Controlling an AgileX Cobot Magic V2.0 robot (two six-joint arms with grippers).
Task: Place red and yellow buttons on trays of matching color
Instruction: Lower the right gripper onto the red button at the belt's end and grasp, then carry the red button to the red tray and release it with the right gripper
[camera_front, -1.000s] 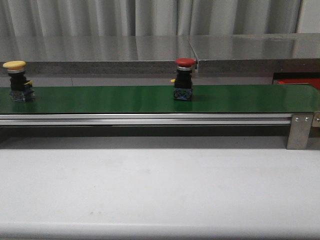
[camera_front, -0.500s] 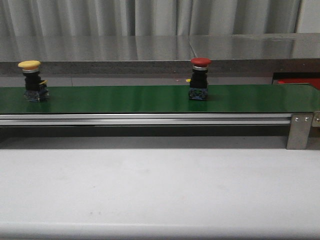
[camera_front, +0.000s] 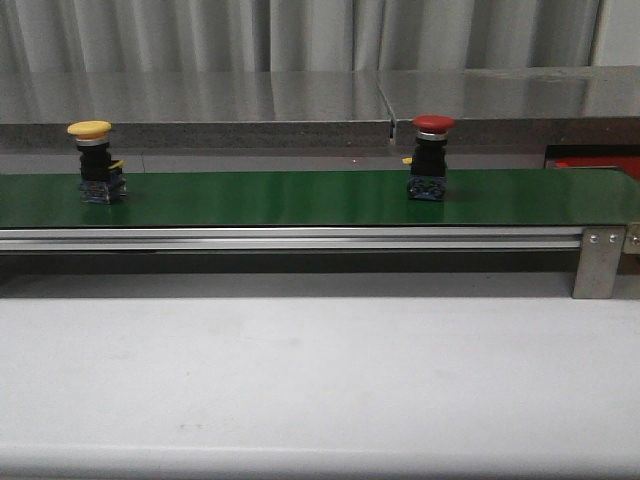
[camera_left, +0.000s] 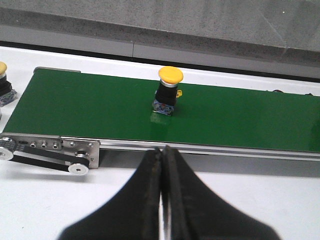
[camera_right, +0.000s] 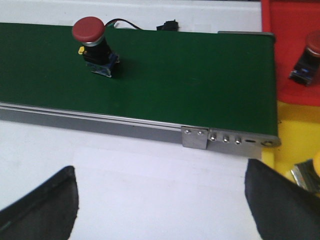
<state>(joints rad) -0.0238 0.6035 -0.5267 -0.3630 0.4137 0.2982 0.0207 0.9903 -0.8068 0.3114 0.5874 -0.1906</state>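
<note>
A yellow button (camera_front: 97, 160) (camera_left: 168, 90) rides upright on the green belt (camera_front: 260, 198) at its left part. A red button (camera_front: 430, 158) (camera_right: 92, 45) stands further right on the belt. Past the belt's right end lies the red tray (camera_right: 287, 45) (camera_front: 597, 162) with another red button (camera_right: 306, 62) on it. A yellow tray (camera_right: 295, 135) lies nearer, a yellow button (camera_right: 311, 172) at its edge. My left gripper (camera_left: 162, 150) is shut and empty, on the near side of the belt. My right gripper (camera_right: 160, 169) hangs open over the white table. Neither gripper shows in the front view.
A second yellow button (camera_left: 4, 82) sits on the white surface beyond the belt's left end. The belt's aluminium rail (camera_front: 300, 238) and end bracket (camera_front: 598, 262) run along its near side. A grey steel ledge (camera_front: 300, 100) runs behind the belt.
Both buttons have travelled rightward along the belt, each by about the same distance. Nothing else in the front view has moved.
</note>
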